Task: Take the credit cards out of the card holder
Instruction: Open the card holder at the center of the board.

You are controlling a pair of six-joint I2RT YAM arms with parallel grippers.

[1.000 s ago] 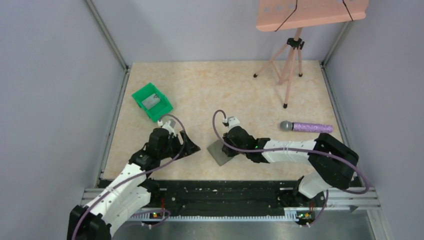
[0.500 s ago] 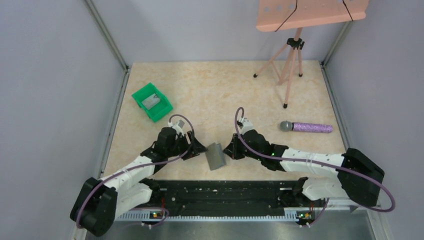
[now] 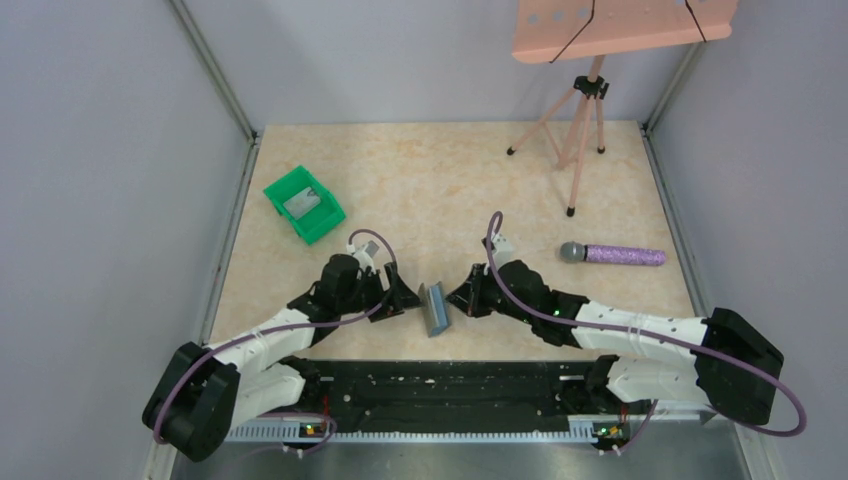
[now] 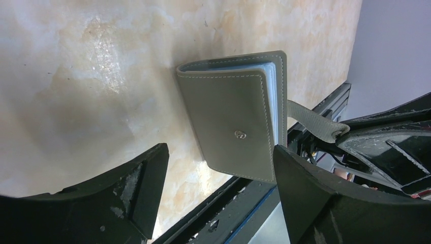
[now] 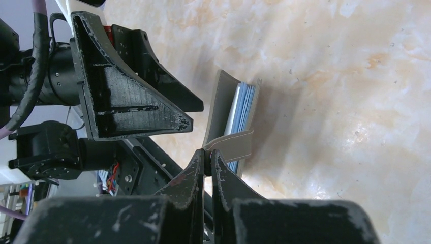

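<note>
The grey card holder [image 3: 434, 308] stands on edge near the table's front, between both grippers. In the left wrist view its snap-studded cover [image 4: 231, 119] faces me, and pale blue card edges [image 4: 273, 91] show in a stack inside it. My left gripper [image 4: 219, 152] is open, its fingers [image 4: 140, 185] on either side of the holder's lower corner without touching it. My right gripper [image 5: 206, 156] is shut on the holder's closing strap [image 5: 231, 145], which is pulled away from the cover. The credit cards [image 5: 243, 109] sit inside the holder.
A green bin [image 3: 304, 203] with a grey item inside sits at the back left. A purple-handled microphone [image 3: 612, 254] lies to the right, and a pink tripod stand [image 3: 580, 130] is at the back right. The black base rail [image 3: 440, 382] runs just in front of the holder.
The card holder went from lying flat to standing on edge. My right gripper rose with the strap, and my left gripper moved right, up to the holder.
</note>
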